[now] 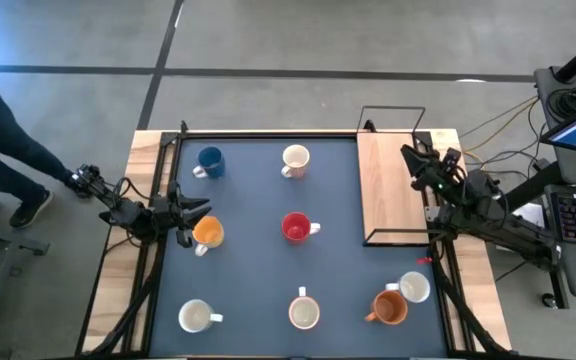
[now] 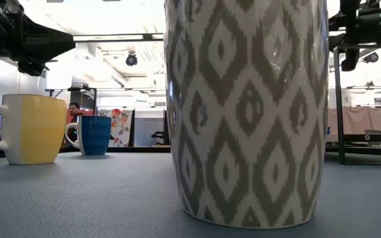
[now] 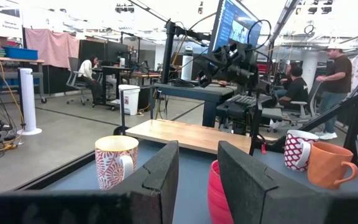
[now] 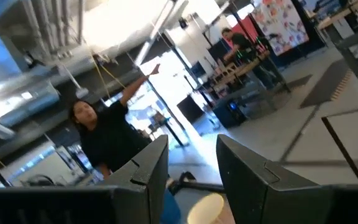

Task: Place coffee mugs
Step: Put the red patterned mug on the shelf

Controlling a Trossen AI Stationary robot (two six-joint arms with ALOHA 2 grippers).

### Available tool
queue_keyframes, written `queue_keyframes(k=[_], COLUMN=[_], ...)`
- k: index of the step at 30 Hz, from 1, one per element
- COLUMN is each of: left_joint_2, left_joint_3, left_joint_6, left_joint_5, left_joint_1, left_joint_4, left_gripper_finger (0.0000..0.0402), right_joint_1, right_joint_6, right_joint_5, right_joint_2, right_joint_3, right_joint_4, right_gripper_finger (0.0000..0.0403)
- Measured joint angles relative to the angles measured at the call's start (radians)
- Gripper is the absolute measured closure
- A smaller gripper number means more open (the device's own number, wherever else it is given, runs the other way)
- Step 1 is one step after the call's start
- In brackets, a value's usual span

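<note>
Overhead, eight coffee mugs [image 1: 295,227] stood on the dark mat [image 1: 258,280], all apparently empty: blue at 11 o'clock, red at centre. Left gripper [image 1: 194,212] hovered at 9 o'clock beside the orange mug [image 1: 208,233], fingers parted, holding nothing. Right gripper [image 1: 413,157] was moving at 2 o'clock over the wooden board [image 1: 390,190], fingers spread.

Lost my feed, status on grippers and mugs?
Left gripper open beside orange mug. Right gripper open, empty, over wooden board. Red mug centre, nothing blocking.
</note>
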Motion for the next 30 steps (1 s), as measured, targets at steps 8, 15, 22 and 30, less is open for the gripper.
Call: queue_keyframes(k=[8,15,22,30], left_joint_2=[0.0,0.0,0.0,0.0], left_joint_3=[0.0,0.0,0.0,0.0], left_joint_6=[0.0,0.0,0.0,0.0], left_joint_5=[0.0,0.0,0.0,0.0], left_joint_1=[0.0,0.0,0.0,0.0], left_joint_4=[0.0,0.0,0.0,0.0], left_gripper_finger=[0.0306,0.0306,0.0306,0.0306], right_joint_1=[0.0,0.0,0.0,0.0], right_joint_6=[-0.001,0.0,0.076,0.18], right_joint_5=[0.0,0.0,0.0,-0.064], right_joint_2=[0.202,0.334,0.438,0.538], right_joint_3=[0.157,0.332,0.484,0.571], right_joint_4=[-0.207,-0.447,-0.66,-0.785], right_gripper_finger=[0.0278,0.0278,0.0278,0.0278])
